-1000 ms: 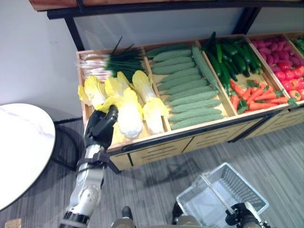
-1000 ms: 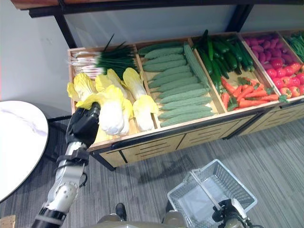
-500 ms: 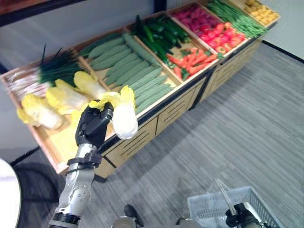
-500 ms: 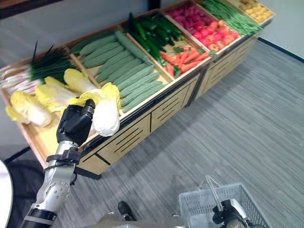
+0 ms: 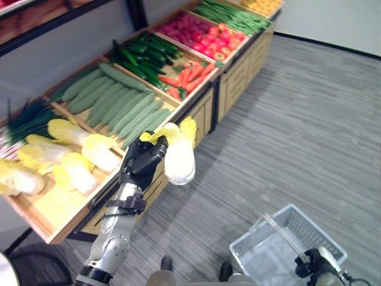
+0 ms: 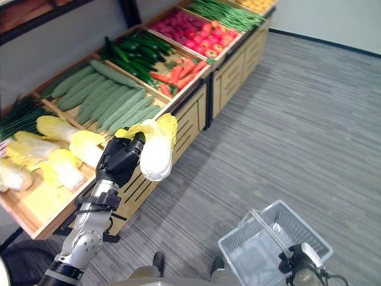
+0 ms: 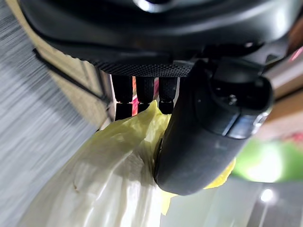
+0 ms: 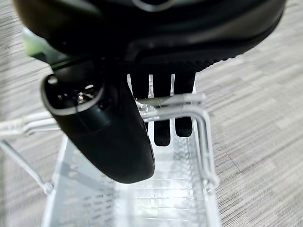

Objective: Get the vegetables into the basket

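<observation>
My left hand gripped a cabbage mid-frame, fingers curled round it; my right hand hooked the basket handle at lower right.

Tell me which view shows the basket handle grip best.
Right wrist view: the right hand has its fingers curled round the basket handle, close up. The eye views show the basket whole, but the grip is small at the frame's bottom.
</observation>
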Tool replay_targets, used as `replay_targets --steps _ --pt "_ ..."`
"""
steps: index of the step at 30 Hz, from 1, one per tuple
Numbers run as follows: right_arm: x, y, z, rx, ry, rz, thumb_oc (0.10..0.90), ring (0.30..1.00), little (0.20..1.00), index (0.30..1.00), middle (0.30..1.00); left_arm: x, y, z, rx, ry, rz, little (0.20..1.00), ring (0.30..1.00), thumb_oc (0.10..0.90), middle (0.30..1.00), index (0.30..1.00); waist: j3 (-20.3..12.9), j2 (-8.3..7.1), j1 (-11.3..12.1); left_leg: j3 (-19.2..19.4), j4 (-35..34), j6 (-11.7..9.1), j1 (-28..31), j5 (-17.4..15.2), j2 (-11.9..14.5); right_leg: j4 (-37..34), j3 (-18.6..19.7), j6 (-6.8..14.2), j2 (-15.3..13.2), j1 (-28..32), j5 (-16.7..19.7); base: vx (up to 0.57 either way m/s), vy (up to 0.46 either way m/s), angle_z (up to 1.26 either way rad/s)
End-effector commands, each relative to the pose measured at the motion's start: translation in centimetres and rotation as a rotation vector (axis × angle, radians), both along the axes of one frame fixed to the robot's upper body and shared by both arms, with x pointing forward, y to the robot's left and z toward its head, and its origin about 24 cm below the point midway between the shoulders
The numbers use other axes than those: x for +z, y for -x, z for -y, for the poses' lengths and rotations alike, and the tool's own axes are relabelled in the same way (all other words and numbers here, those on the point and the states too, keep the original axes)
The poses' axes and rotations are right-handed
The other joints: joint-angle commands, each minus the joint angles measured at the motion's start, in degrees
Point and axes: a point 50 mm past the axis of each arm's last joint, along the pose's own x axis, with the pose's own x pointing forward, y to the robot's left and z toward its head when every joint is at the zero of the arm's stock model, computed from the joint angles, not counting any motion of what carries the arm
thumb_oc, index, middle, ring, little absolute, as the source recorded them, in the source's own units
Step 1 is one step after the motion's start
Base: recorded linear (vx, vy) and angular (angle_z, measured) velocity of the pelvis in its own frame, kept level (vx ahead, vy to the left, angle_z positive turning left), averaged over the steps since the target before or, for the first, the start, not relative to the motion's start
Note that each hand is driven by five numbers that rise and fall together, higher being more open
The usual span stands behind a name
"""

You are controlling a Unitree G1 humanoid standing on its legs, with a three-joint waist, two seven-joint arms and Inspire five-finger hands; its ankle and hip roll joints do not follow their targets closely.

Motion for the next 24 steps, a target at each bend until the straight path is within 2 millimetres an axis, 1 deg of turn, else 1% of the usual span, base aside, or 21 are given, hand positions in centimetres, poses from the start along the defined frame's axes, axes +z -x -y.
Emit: replay_targets --steps 1,2,3,4,5,6,7,8,11,12,13,14,15,16,17,18,19,21,22,24 --pt "2.4 -1.2 2.9 -0.010 0.110 0.083 0.400 0.300 0.300 0.300 0.300 8.1 -0.3 -0.2 -0.007 0.015 0.423 0.300 0.300 0.400 0.300 0.300 0.2 -0.79 2.4 -3.9 1.1 0.6 -4.7 1.1 -0.8 1.5 3.5 6.7 -3.4 -1.2 -0.3 0.08 0.088 -0.54" --pt "2.5 -1.8 2.7 0.010 0.109 0.094 0.400 0.300 0.300 0.300 0.300 8.3 -0.1 -0.2 -0.010 0.018 0.440 0.300 0.300 0.400 0.300 0.300 0.4 -0.48 2.8 -7.3 1.0 0.5 -5.1 0.9 -2.5 1.6 6.1 6.8 -3.1 -1.6 -0.2 0.06 0.112 -0.62" --pt "2.6 -2.1 2.7 0.019 0.109 0.099 0.400 0.300 0.300 0.300 0.300 8.4 0.0 -0.4 -0.011 0.018 0.444 0.300 0.300 0.400 0.300 0.300 0.4 -0.42 2.9 -8.0 1.6 0.8 -5.1 0.3 -3.1 1.8 7.2 7.0 -3.2 -1.8 -0.3 0.08 0.181 -0.93" --pt "2.6 -2.1 2.7 0.024 0.106 0.098 0.400 0.300 0.300 0.300 0.300 8.4 0.0 -0.4 -0.019 0.014 0.441 0.300 0.300 0.400 0.300 0.300 0.5 -0.34 2.8 -7.4 1.6 1.4 -4.6 -0.4 -3.3 2.1 8.4 7.3 -3.4 -2.0 -0.4 0.05 0.168 -1.06" --pt "2.4 -2.1 2.4 0.034 0.099 0.094 0.400 0.300 0.300 0.300 0.300 8.4 0.1 -0.5 -0.023 0.006 0.443 0.300 0.300 0.400 0.300 0.300 0.3 -0.27 2.5 -6.6 1.2 1.6 -4.1 -0.4 -3.3 2.3 8.9 7.4 -3.7 -2.1 -0.3 0.06 0.234 -1.05" --pt "2.3 -2.3 2.2 0.040 0.091 0.102 0.400 0.300 0.300 0.300 0.300 8.3 0.1 -0.3 -0.038 -0.002 0.441 0.300 0.300 0.400 0.300 0.300 0.2 -0.48 2.2 -5.4 0.8 2.1 -3.6 -0.7 -3.5 2.4 9.6 7.9 -4.4 -2.2 -0.1 0.06 0.327 -0.77" --pt "2.3 -2.5 1.9 0.053 0.082 0.106 0.400 0.300 0.300 0.300 0.300 8.6 0.1 -0.5 -0.039 -0.023 0.452 0.300 0.300 0.400 0.300 0.300 -0.1 -1.07 1.7 -3.6 0.4 3.4 -2.9 -1.5 -4.5 3.0 11.4 8.8 -5.4 -3.2 0.4 0.05 0.273 -0.51" --pt "2.3 -2.5 1.9 0.053 0.082 0.106 0.400 0.300 0.300 0.300 0.300 8.6 0.0 -0.5 -0.040 -0.023 0.452 0.300 0.300 0.400 0.300 0.300 -0.1 -1.11 1.8 -3.5 0.4 3.4 -2.9 -1.5 -4.5 3.0 11.5 8.8 -5.4 -3.3 0.4 0.03 0.234 -0.49" --pt "1.9 -2.4 1.3 0.047 0.062 0.111 0.400 0.300 0.300 0.300 0.300 8.6 0.2 -0.7 -0.044 -0.048 0.453 0.300 0.300 0.400 0.300 0.300 -0.7 -2.26 1.1 0.3 -0.3 5.2 -1.6 -2.7 -5.7 3.0 13.8 10.6 -7.5 -4.9 2.4 0.01 0.199 -0.46" --pt "1.9 -2.4 1.3 0.047 0.062 0.111 0.400 0.300 0.300 0.300 0.300 8.6 0.2 -0.7 -0.044 -0.048 0.453 0.300 0.300 0.400 0.300 0.300 -0.7 -2.29 1.2 0.4 -0.3 5.2 -1.6 -2.8 -5.7 3.0 13.9 10.6 -7.5 -4.9 2.4 0.00 0.147 -0.50" --pt "1.8 -2.3 1.2 0.045 0.062 0.106 0.400 0.300 0.300 0.300 0.300 8.5 0.2 -0.7 -0.042 -0.054 0.450 0.300 0.300 0.400 0.300 0.300 -0.8 -2.52 1.2 1.3 -0.4 5.5 -1.3 -3.1 -6.1 2.7 14.4 11.1 -8.1 -5.4 3.1 -0.04 0.239 -0.62" --pt "2.0 -2.9 1.2 0.056 0.083 0.108 0.400 0.300 0.300 0.300 0.300 8.4 0.2 -1.1 -0.032 -0.078 0.444 0.300 0.300 0.400 0.300 0.300 -0.8 -3.09 1.3 4.0 -0.1 6.3 -1.0 -4.0 -6.7 2.8 14.8 12.3 -9.5 -7.3 5.4 -0.06 0.268 -0.87" --pt "2.0 -3.1 1.2 0.055 0.088 0.109 0.400 0.300 0.300 0.300 0.300 8.4 0.1 -1.3 -0.024 -0.081 0.439 0.300 0.300 0.400 0.300 0.300 -0.7 -3.15 1.8 4.7 -0.1 6.5 -0.8 -4.2 -6.7 3.5 13.7 12.2 -9.8 -7.8 5.6 -0.08 0.228 -0.89" --pt "2.0 -3.4 1.0 0.057 0.089 0.114 0.400 0.300 0.300 0.300 0.300 8.4 0.1 -1.5 -0.013 -0.084 0.436 0.300 0.300 0.400 0.300 0.300 -0.3 -3.18 2.4 5.6 -0.1 6.8 -0.6 -4.3 -6.5 5.2 11.1 12.1 -10.3 -8.3 5.5 -0.10 0.086 -0.71" --pt "1.9 -3.3 0.8 0.051 0.088 0.113 0.400 0.300 0.300 0.300 0.300 8.4 0.1 -1.5 -0.006 -0.091 0.431 0.300 0.300 0.400 0.300 0.300 0.0 -3.04 3.0 6.8 -0.4 7.0 -0.3 -4.2 -6.1 7.6 6.1 11.5 -11.2 -7.4 5.2 -0.10 0.066 -0.63" --pt "1.8 -3.2 0.7 0.052 0.085 0.110 0.400 0.300 0.300 0.300 0.300 8.3 0.2 -1.7 0.001 -0.091 0.426 0.300 0.300 0.400 0.300 0.300 0.0 -3.09 3.1 7.3 -0.6 7.0 -0.1 -4.0 -6.0 8.1 4.3 11.4 -11.7 -6.9 5.3 -0.07 0.037 -0.59" --pt "1.6 -2.9 0.7 0.053 0.082 0.100 0.400 0.300 0.300 0.300 0.300 8.2 0.2 -1.8 0.009 -0.089 0.418 0.300 0.300 0.400 0.300 0.300 -0.2 -3.25 3.3 8.0 -1.0 6.9 0.2 -3.9 -5.9 8.0 3.1 11.5 -12.3 -6.4 5.8 0.00 -0.023 -0.58" --pt "1.2 -2.0 0.7 0.043 0.084 0.065 0.400 0.300 0.300 0.300 0.300 7.8 0.5 -2.2 0.022 -0.085 0.399 0.300 0.300 0.400 0.300 0.300 -1.4 -4.08 4.0 9.1 -1.9 6.5 1.2 -4.1 -5.7 5.0 0.8 12.3 -13.7 -5.4 8.0 0.05 -0.089 -0.27" --pt "1.1 -1.9 0.7 0.043 0.083 0.061 0.400 0.300 0.300 0.300 0.300 7.7 0.5 -2.3 0.030 -0.085 0.392 0.300 0.300 0.400 0.300 0.300 -1.6 -4.32 4.3 9.6 -1.7 6.1 1.2 -4.1 -5.4 4.2 -0.2 12.6 -14.1 -5.2 8.7 0.05 -0.129 -0.42" --pt "1.0 -1.9 0.4 0.045 0.072 0.064 0.400 0.300 0.300 0.300 0.300 7.5 0.5 -2.6 0.039 -0.091 0.382 0.300 0.300 0.400 0.300 0.300 -2.0 -4.74 4.5 10.2 -1.6 5.3 1.2 -3.7 -4.4 1.8 -0.9 12.5 -13.5 -4.7 8.7 0.04 -0.194 -0.35"
